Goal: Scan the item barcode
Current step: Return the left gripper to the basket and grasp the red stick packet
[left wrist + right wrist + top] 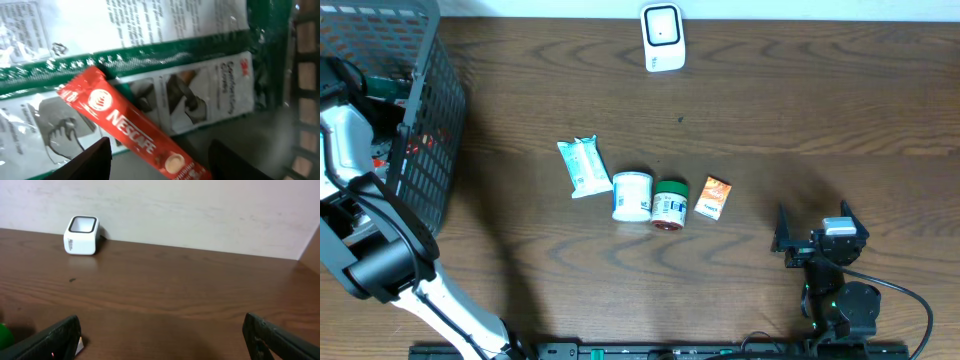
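Left arm (355, 190) reaches into the black mesh basket (425, 120) at the tabletop's (800, 110) far left corner.

Left wrist view: left pincer (161, 150) is spread, with dark fingers (90, 162) low in the frame on either side. The lower end of a red Nescafe stick (135, 132) runs between them. It lies slantwise and there is a clear gap on its left side, so it is not pinched. The stick rests on a green-and-white printed pack (200, 85), and the basket wall is at the right edge of that view.

Right pincer (817, 238) is raised over the near right of the tabletop, spread wide with nothing between the fingers. In the right wrist view the fingers (52, 337) frame bare wood.

White scanner (663, 38) stands upright at the far edge, mid-table, well apart from both arms. It also shows in the right wrist view, far left.

There is a row at mid-table. A teal-and-white packet (582, 166) lies flat at the left, with a white tub (632, 196) just beside it. The tub touches a green-lidded jar (670, 205), and an orange box (712, 198) is close on the right. All four are well apart from the basket.
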